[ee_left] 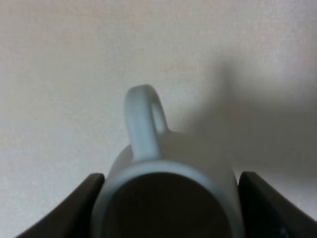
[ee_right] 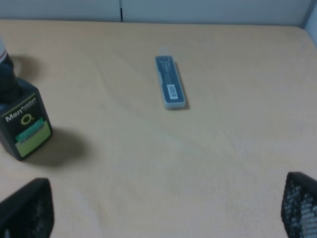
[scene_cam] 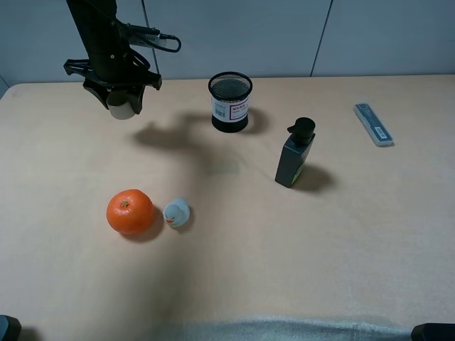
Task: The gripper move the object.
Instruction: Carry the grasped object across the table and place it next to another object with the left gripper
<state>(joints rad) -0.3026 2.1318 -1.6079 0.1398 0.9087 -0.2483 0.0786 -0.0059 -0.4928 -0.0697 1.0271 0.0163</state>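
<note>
Nearest me, at the front edge of the table (scene_cam: 284, 270), the right gripper (ee_right: 163, 208) sits low with its two mesh-textured fingers (ee_right: 27, 210) spread wide and nothing between them. A little further in, on the left side, an orange (scene_cam: 129, 211) rests just beside a small light blue duck toy (scene_cam: 176, 213), the two almost touching. Past the middle, towards the right, a dark pump bottle (scene_cam: 295, 158) stands upright. Behind it and further right a flat grey-blue case (scene_cam: 373, 124) lies on the table. A black mesh pen holder (scene_cam: 229, 103) stands upright near the far edge, about the centre.

At the far left the left gripper (scene_cam: 119, 94) hangs from its black arm, clamped onto the cup (scene_cam: 122, 109). In the wrist view one dark finger (ee_left: 74, 210) presses each side of the cup's pale body, the open mouth faces the camera and the little handle (ee_left: 143, 119) juts out beyond the fingertips. The shadow of arm and cup falls on the table well to the right, so the cup looks clear of the surface.
</note>
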